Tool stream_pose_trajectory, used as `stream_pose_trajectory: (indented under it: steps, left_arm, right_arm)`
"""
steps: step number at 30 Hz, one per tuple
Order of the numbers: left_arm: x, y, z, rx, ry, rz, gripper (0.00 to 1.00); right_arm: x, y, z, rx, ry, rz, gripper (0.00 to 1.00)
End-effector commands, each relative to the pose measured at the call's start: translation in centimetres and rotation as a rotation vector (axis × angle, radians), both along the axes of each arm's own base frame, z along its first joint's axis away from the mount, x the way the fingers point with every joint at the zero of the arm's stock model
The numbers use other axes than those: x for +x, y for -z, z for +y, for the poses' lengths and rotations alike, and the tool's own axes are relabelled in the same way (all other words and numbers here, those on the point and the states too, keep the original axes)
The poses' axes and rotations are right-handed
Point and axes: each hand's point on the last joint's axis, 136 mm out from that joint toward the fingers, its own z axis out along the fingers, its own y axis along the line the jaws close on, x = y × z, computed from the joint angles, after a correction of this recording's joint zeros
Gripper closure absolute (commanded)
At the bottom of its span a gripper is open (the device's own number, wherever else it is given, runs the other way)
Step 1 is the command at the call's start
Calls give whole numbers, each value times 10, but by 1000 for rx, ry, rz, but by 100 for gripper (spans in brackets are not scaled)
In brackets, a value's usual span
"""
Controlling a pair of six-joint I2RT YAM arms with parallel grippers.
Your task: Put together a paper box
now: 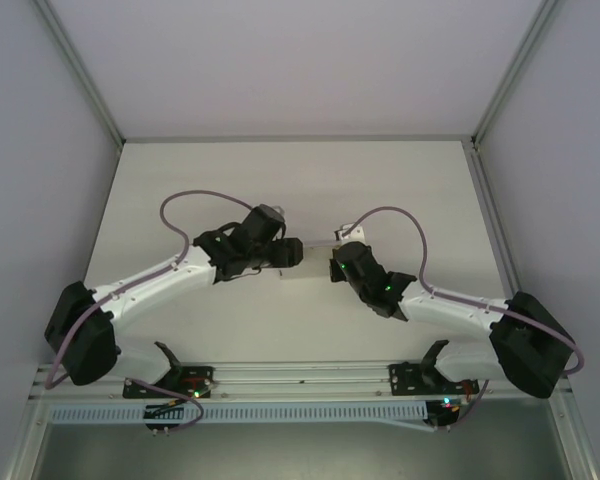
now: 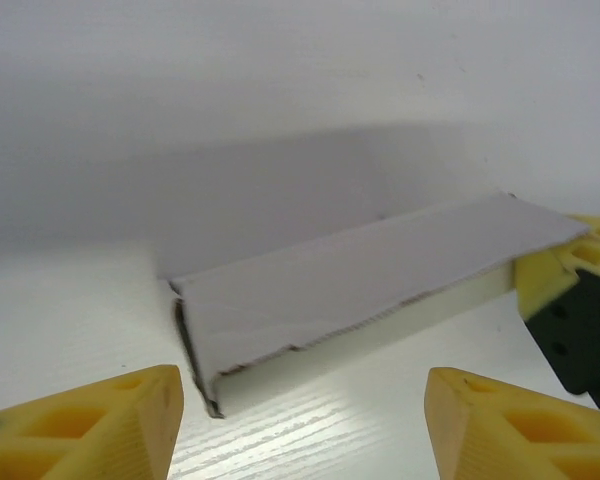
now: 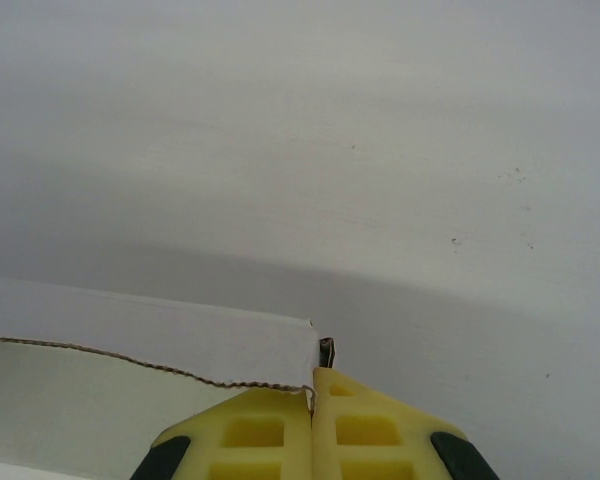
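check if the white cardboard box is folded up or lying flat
Folded up, not flat: the white thin cardboard box has an upright end wall and a panel bent over it. Fully closed: cannot tell.

Left arm, right arm — white links, black joints and bases. Lilac cable loops off each wrist. Green LEDs lit. Fingers yellow, square-pocketed — black mounts.

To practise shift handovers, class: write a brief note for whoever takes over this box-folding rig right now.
Left pincer: open, empty, facing the long side of the white thin-cardboard paper box.
Right pincer: shut on the box's end edge.
Box: lying on the white table, near its middle.
Done: walls folded up.
To do: top panel seemingly untucked; close and finish.
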Motion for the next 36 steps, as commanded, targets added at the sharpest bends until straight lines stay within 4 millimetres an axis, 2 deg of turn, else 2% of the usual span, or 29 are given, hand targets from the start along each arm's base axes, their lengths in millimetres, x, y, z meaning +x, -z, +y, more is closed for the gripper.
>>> stream_pose_trajectory:
  steps: [1,5,7,14,16,21,27,31,36]
  left_arm:
    - [1,-7,6,-77,-25,28,37]
    - [5,-9,2,-81,1,15,44]
    - [4,-4,3,-57,9,31,51]
    - [2,19,12,0,-21,75,55]
    - [3,26,16,26,-35,84,61]
    - [3,34,19,61,-16,81,66]
    - [9,46,32,158,-58,71,100]
    - [7,54,31,203,-38,63,100]
    - [5,63,42,332,-59,38,100]
  right_arm:
    - [-30,54,-16,-140,-38,187,100]
    - [-31,55,-16,-142,-39,194,100]
    - [-30,56,-16,-149,-35,199,100]
    - [-31,56,-15,-140,-34,203,100]
    - [-31,56,-16,-141,-33,202,100]
    - [-31,56,-18,-146,-28,204,100]
    - [-32,59,-18,-136,-23,206,100]
    - [-34,63,-21,-141,-16,217,100]
    - [-37,63,-24,-140,-15,225,100]
